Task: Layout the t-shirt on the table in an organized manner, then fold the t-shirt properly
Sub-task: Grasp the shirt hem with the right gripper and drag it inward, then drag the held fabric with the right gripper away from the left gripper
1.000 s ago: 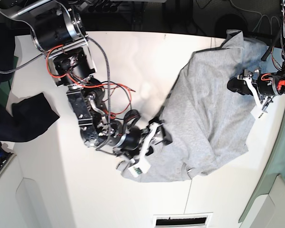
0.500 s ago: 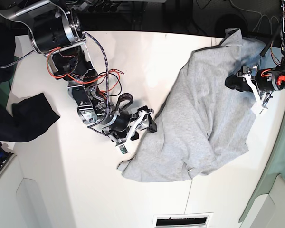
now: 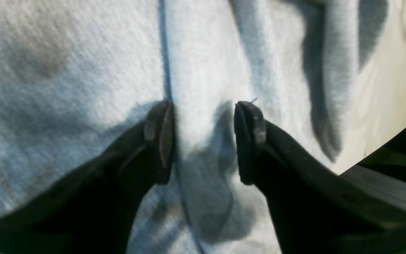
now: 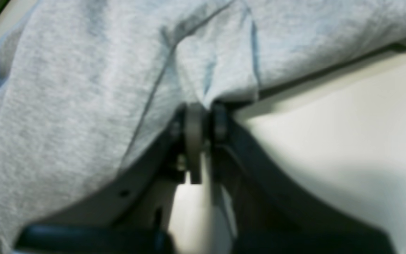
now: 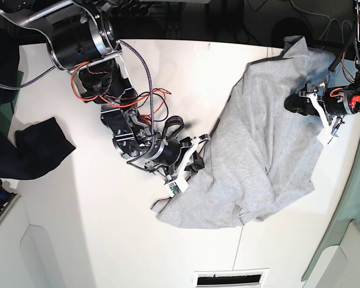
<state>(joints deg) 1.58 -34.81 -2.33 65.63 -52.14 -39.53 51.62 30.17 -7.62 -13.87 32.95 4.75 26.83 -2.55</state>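
Observation:
The heather-grey t-shirt point(image 5: 264, 144) lies crumpled across the right half of the white table point(image 5: 168, 78), its upper end hanging over the far right edge. In the base view my right gripper point(image 5: 197, 155) sits at the shirt's left edge. The right wrist view shows that gripper point(image 4: 203, 107) shut on a fold of the t-shirt point(image 4: 69, 81) just above the tabletop. My left gripper point(image 5: 298, 107) hovers over the shirt's upper right part. Seen from the left wrist, it point(image 3: 204, 121) is open, with grey t-shirt point(image 3: 83, 63) fabric and a seam between its fingers.
A dark navy cloth point(image 5: 36, 147) lies at the table's left edge. A slotted vent point(image 5: 231, 278) sits at the near edge. Red and black cables point(image 5: 141, 108) trail along the right arm. The table ends close to the left gripper, on the right.
My right gripper moved down at the shirt's left edge and shut on the fabric. The left gripper has hardly moved and stays open.

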